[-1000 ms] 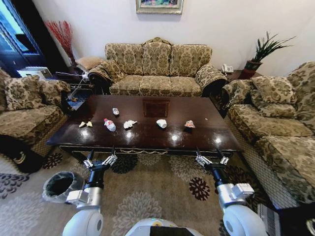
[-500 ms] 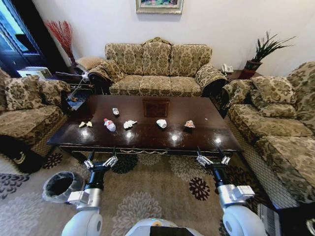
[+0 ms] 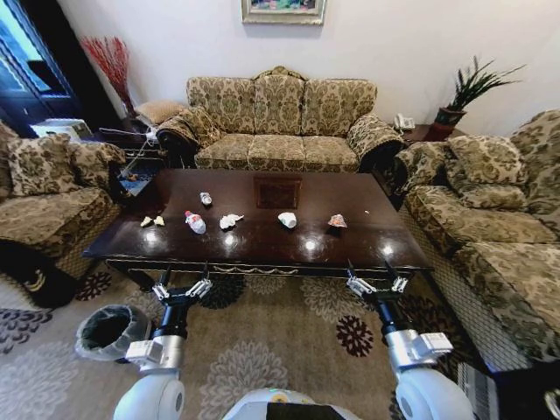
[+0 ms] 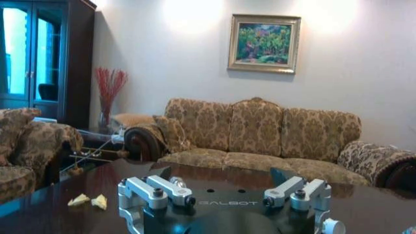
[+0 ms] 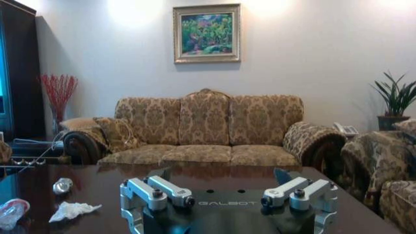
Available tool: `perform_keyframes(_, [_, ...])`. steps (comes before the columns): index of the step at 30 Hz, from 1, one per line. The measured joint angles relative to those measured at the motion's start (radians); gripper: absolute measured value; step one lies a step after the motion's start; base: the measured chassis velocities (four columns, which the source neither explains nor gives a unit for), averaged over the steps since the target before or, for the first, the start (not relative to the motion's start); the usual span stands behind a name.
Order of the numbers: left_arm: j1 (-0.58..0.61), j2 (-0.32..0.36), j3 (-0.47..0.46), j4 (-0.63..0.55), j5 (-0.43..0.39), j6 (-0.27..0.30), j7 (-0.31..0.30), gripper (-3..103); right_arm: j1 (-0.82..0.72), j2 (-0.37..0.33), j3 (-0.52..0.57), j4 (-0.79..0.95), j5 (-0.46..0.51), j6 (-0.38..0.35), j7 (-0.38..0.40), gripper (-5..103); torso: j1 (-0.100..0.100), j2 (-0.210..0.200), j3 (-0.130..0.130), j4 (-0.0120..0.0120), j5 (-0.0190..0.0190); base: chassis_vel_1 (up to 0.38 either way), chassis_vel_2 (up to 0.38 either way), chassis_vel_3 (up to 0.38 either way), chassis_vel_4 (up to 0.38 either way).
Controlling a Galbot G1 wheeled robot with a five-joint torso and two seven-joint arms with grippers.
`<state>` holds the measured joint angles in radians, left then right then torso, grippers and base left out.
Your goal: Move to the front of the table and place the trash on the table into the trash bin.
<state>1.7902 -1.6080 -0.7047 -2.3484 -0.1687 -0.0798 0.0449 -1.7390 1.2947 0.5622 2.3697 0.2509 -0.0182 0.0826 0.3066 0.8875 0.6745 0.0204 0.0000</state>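
Observation:
The dark glossy table (image 3: 350, 197) stands right ahead. On it lies the trash: yellowish scraps (image 3: 151, 221), a clear bottle with a red label (image 3: 194, 221), a small shiny piece (image 3: 206, 199), two crumpled white tissues (image 3: 230, 220) (image 3: 287, 219) and a colourful wrapper (image 3: 337, 221). The lined trash bin (image 3: 107, 331) sits on the carpet at my lower left. My left gripper (image 3: 182, 287) and right gripper (image 3: 377, 282) hover open and empty just before the table's near edge. The left wrist view shows the scraps (image 4: 89, 201). In the right wrist view are a tissue (image 5: 73, 210) and the bottle (image 5: 11, 212).
Patterned sofas (image 3: 278, 118) ring the table at the back, on the left (image 3: 48, 197) and on the right (image 3: 490, 219). A potted plant (image 3: 464, 92) stands at the back right. Patterned carpet (image 3: 280, 341) lies between me and the table.
Both grippers have shifted very slightly in the head view. The trash and the bin lie where they were.

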Motion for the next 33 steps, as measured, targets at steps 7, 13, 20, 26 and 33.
perform_keyframes(7, [0.006,0.000,0.002,0.000,0.001,-0.006,0.000,100,-0.006,0.000,-0.001,0.001,-0.005,0.003,0.000,100,0.000,0.000,0.000,0.0000,0.0000,0.000,0.000,0.000,0.000])
perform_keyframes(13, [0.010,0.000,0.002,0.001,0.001,-0.007,0.000,100,-0.007,0.004,-0.004,0.002,-0.008,0.006,0.000,100,0.000,0.000,0.000,0.0000,0.0002,0.090,0.080,-0.079,-0.091])
perform_keyframes(20, [0.009,0.000,0.002,0.010,0.001,-0.007,0.000,100,-0.003,0.002,-0.005,-0.001,-0.008,0.007,0.000,100,0.000,0.000,0.000,0.0000,-0.0002,0.224,0.224,-0.206,-0.207])
perform_keyframes(26, [0.006,0.000,0.002,0.019,0.000,-0.007,0.000,100,0.001,0.002,-0.010,-0.009,-0.006,0.010,0.001,100,0.000,0.000,0.000,0.0001,-0.0003,0.304,0.305,-0.299,-0.283])
perform_keyframes(33, [0.005,0.000,-0.004,0.026,-0.002,-0.007,-0.001,100,0.008,0.004,-0.018,-0.025,-0.007,0.017,0.001,100,0.000,0.000,0.000,0.0000,-0.0002,0.331,0.316,-0.336,-0.333])
